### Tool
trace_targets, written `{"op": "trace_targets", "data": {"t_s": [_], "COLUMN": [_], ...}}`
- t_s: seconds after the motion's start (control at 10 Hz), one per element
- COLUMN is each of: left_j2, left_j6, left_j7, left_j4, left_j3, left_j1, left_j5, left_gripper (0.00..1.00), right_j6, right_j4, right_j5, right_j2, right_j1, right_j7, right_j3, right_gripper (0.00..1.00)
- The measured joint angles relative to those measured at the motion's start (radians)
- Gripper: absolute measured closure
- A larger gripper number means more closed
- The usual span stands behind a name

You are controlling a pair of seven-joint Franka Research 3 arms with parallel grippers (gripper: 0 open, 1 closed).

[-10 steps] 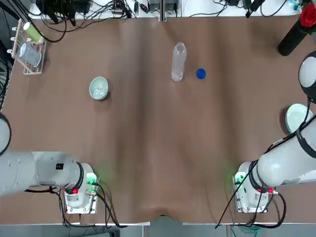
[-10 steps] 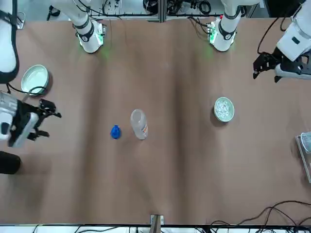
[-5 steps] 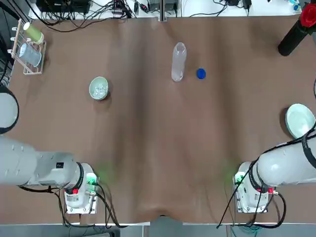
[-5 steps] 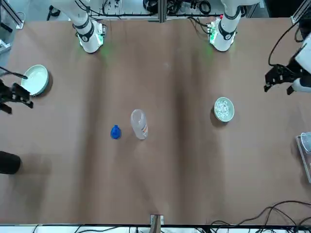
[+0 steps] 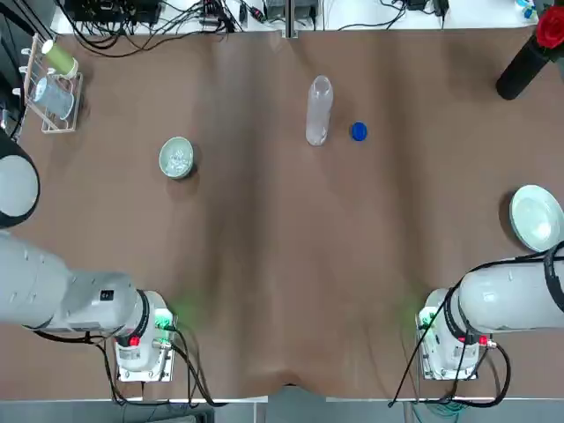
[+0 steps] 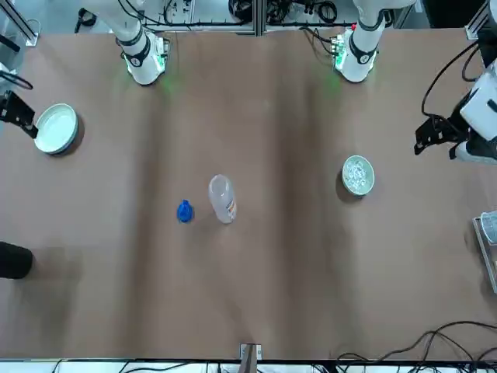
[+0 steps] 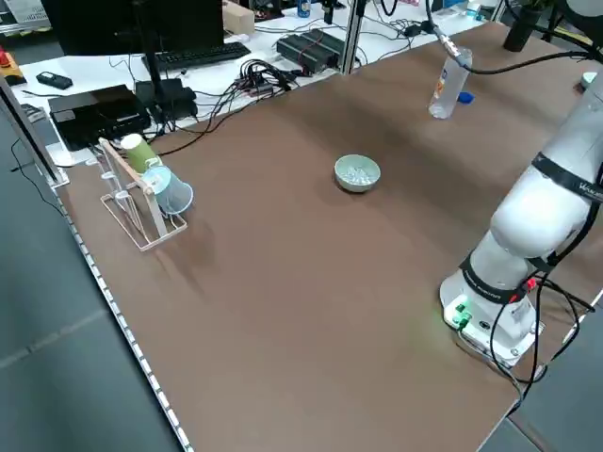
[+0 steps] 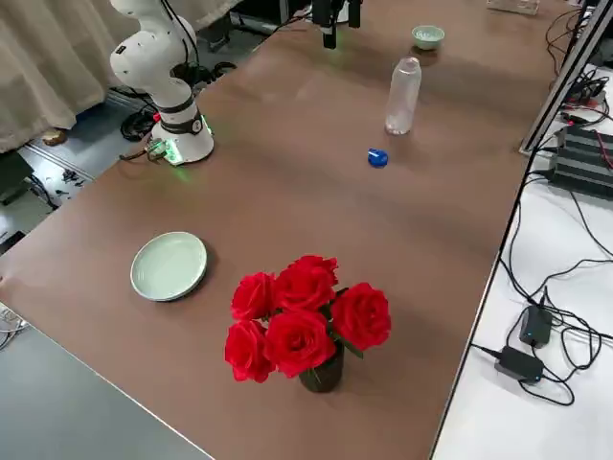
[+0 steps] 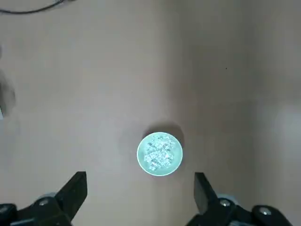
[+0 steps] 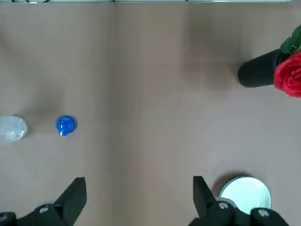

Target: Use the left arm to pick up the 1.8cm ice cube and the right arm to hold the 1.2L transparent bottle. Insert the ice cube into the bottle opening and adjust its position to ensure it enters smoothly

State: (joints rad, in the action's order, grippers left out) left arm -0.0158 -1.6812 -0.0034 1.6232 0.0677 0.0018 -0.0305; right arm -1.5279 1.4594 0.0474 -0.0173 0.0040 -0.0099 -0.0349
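Half the bottle [image 10: 11,128] beyond the frame edge.

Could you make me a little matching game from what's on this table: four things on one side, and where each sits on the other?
Things:
1. bottle
2. blue cap
3. small bowl
4. pale plate

Places:
A. under the left wrist camera
B. lying on the cloth beside the bottle
C. standing upright, far middle of the table
D. near the table's right edge

Pairs: 1-C, 2-B, 3-A, 4-D
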Motion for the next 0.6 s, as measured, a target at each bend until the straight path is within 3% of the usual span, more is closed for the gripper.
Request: {"op": "trace_targets", "data": {"t_s": [0.6], "left_j2": [-0.003], "left_j6": [0.0], "left_j7": [-0.024], "left_j4": [-0.011], "left_j3": [0.006], "left_j1": [-0.001], "left_j5": [0.0], "left_gripper": [0.0], "right_j6": [0.004], "right_j4": [0.032], "right_j5": [-0.021], "right_j2": [0.05], "right_j1": [-0.017], "right_j7": [-0.001], "right_j3": [-0.001], "right_gripper": [0.0]}}
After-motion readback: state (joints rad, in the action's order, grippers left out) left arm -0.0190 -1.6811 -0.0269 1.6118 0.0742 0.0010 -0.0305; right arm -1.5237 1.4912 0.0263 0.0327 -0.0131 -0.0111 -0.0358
